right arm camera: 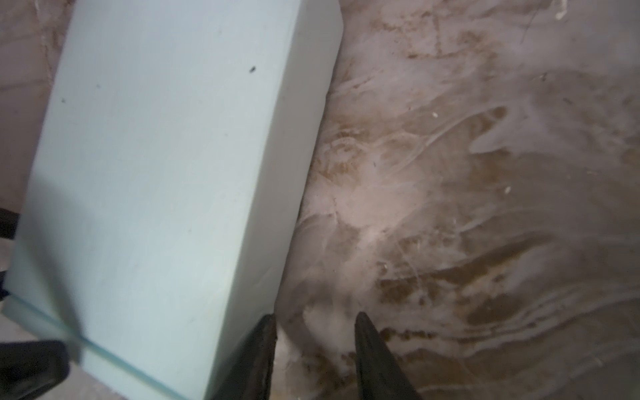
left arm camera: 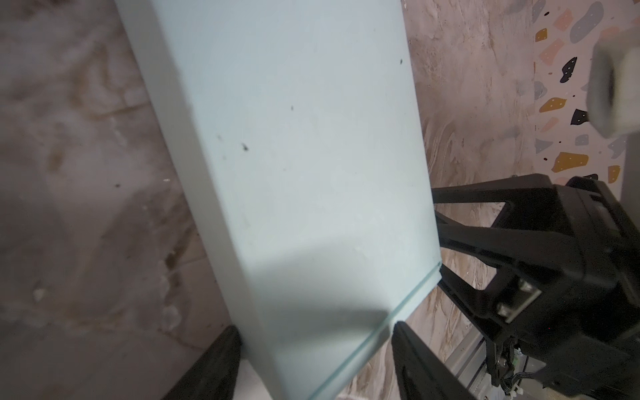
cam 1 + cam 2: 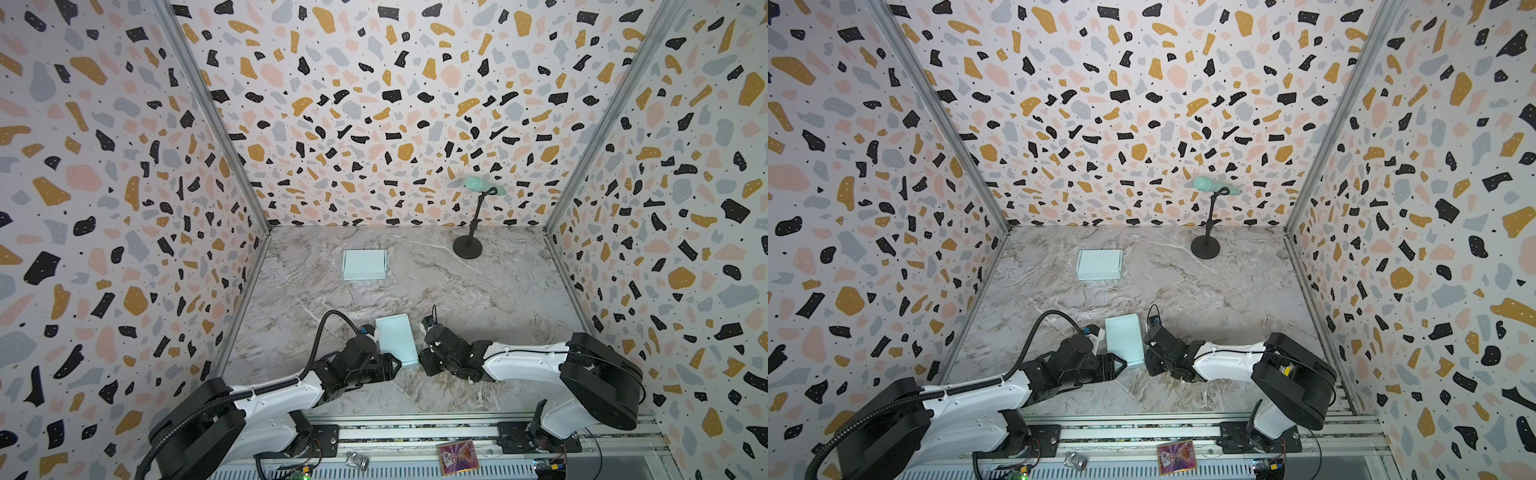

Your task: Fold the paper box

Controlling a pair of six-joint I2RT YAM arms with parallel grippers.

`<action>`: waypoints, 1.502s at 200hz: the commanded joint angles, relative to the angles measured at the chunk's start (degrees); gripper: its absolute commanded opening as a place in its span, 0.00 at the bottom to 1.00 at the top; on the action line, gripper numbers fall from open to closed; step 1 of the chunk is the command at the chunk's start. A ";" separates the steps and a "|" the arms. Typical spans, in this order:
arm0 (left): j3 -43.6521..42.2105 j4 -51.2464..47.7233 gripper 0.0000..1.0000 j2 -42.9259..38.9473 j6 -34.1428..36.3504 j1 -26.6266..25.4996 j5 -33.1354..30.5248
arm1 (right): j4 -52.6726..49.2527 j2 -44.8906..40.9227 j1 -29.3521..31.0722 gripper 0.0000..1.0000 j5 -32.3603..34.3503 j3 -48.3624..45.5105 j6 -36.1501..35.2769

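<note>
Crushing of the pale-blue rectangular paper box, lower centre, is risked by the open, straddling left gripper; the half-open right gripper is empty.

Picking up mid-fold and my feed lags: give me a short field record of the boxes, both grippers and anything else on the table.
near box: pale blue, looks closed, flat on the table, between the two grippers
far box: same colour, closed, towards the back, clear of both grippers
left gripper: fingers straddle the near box's end; grip unclear
right gripper: open, empty, one finger beside the near box's side
other: microphone on stand, back right
</note>
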 commanded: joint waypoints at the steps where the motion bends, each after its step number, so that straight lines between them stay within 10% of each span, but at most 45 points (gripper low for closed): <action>1: 1.75 5.80 0.69 -1.21 -0.34 -0.78 1.33 | -1.65 -1.77 1.88 0.40 -3.17 0.30 -0.02; 99: 2.38 -5.95 0.78 -6.39 5.98 1.62 -1.83 | -4.14 -9.99 -3.94 0.50 -3.08 -0.27 -7.21; 152: 6.08 -20.16 0.80 -11.35 12.83 -1.16 -3.52 | -3.84 -5.21 -16.74 0.76 -20.10 11.64 -20.37; 300: 6.20 -6.54 0.66 -0.16 7.96 -8.88 -4.88 | -7.64 19.69 -20.11 0.81 -32.87 30.56 -26.68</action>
